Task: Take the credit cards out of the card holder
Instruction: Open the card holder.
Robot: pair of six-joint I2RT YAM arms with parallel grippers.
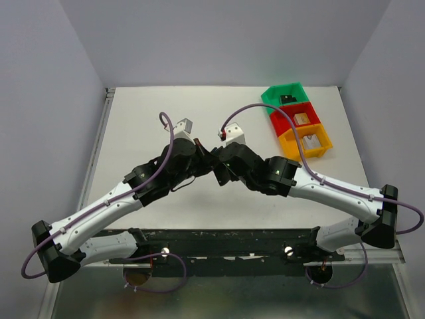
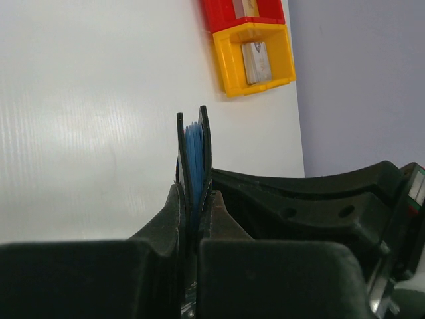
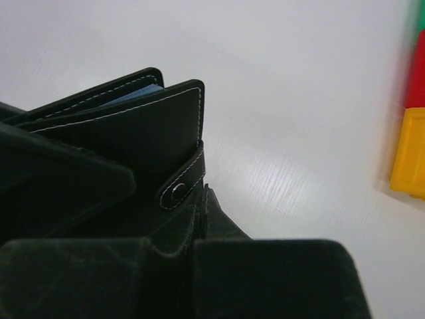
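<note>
The black card holder (image 2: 192,153) is held off the table between both grippers at the table's middle. In the left wrist view it stands edge-on, slightly parted, with blue-grey inner pockets showing. My left gripper (image 2: 194,206) is shut on its lower edge. In the right wrist view the holder (image 3: 133,126) shows white stitching and a strap tab (image 3: 180,186) with a snap. My right gripper (image 3: 202,206) is shut on a thin black flap of the holder just below the tab. From above, the left gripper (image 1: 199,159) and right gripper (image 1: 219,166) meet and hide the holder. No credit cards show.
A green bin (image 1: 269,94), a red bin (image 1: 279,123) and an orange bin (image 1: 287,143) stand in a row at the back right, each with small items inside. The orange bin also shows in the left wrist view (image 2: 229,63). Grey walls surround the white table (image 1: 146,119).
</note>
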